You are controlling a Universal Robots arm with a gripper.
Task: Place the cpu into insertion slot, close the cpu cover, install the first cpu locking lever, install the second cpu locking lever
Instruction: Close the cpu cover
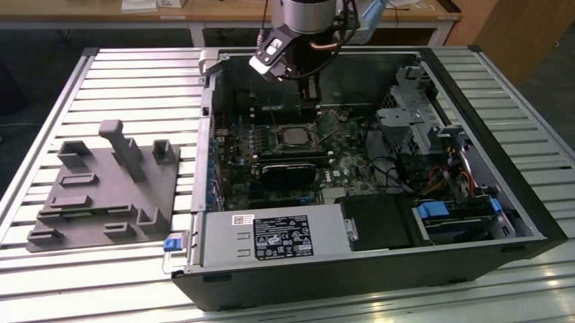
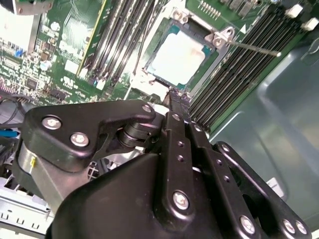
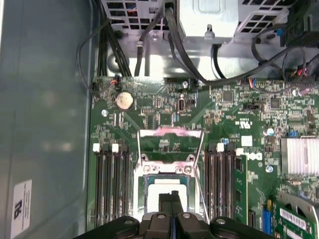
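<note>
The claw (image 3: 171, 197) is narrow, its two fingers pressed together with nothing seen between them. In the first wrist view its tips hang right over the near edge of the chip (image 3: 152, 192). The chip lies flat in the socket (image 3: 141, 178), pale top up, so the placing step looks done. The chip is square and gives no long axis to line up on. The relation that matters is the cover (image 3: 171, 131): its thin frame stands raised on the far side of the socket from the claw, with board parts showing through its window. I judge it not yet closed. A thin lever rod (image 3: 201, 185) runs along one side of the socket, swung free.

In the exterior view the socket sits at about 7 o'clock from the claw's tips, and the claw looks lifted above the green board (image 1: 352, 168). The open computer case (image 1: 359, 282) holds that board, with a labelled power box (image 1: 269, 237) at its 6 o'clock. A grey holder tray (image 1: 99, 195) lies at the case's 9 o'clock on the slatted table (image 1: 134, 74)
</note>
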